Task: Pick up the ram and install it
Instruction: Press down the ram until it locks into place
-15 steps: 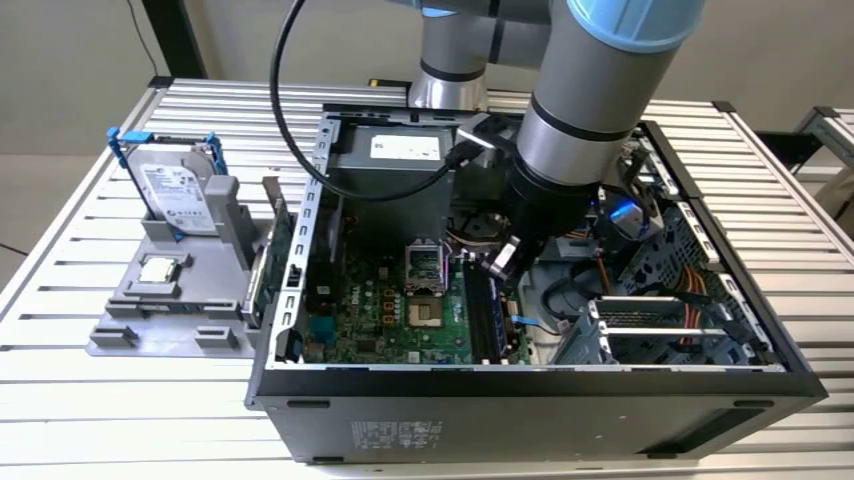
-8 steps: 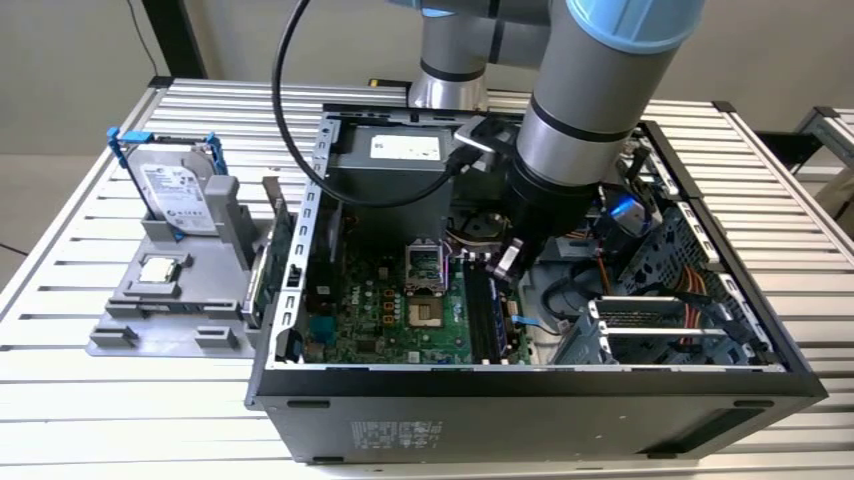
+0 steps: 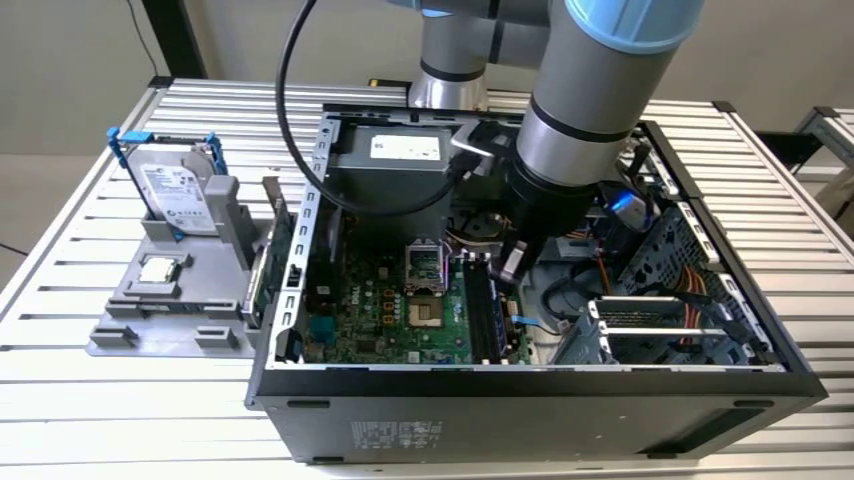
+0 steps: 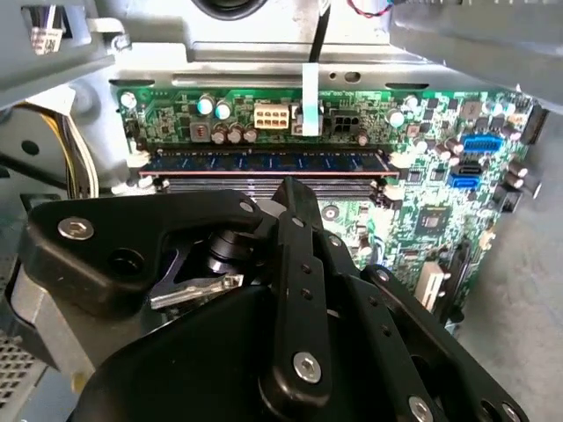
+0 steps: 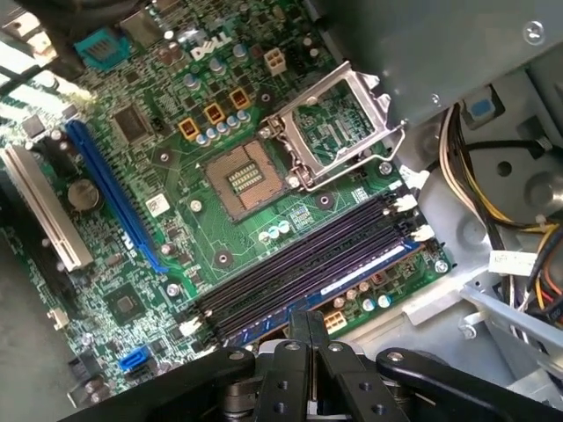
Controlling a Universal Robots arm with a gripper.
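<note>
RAM stick point(image 4: 264, 163) sits seated in its motherboard point(image 5: 176, 185) slot (edge nearest the drive cage); my gripper point(image 5: 308, 330) hovers above, fingers together, gripping nothing.

You've got open room over the motherboard point(image 3: 400, 300) between the case wall point(image 3: 300, 250) and drive cage point(image 3: 667, 320). The raised CPU socket frame point(image 5: 339, 127) sticks up beside the RAM slots point(image 5: 308, 268). Cables point(image 5: 493, 185) crowd the slots' far end; the arm point(image 3: 574, 130) fills the middle.
</note>
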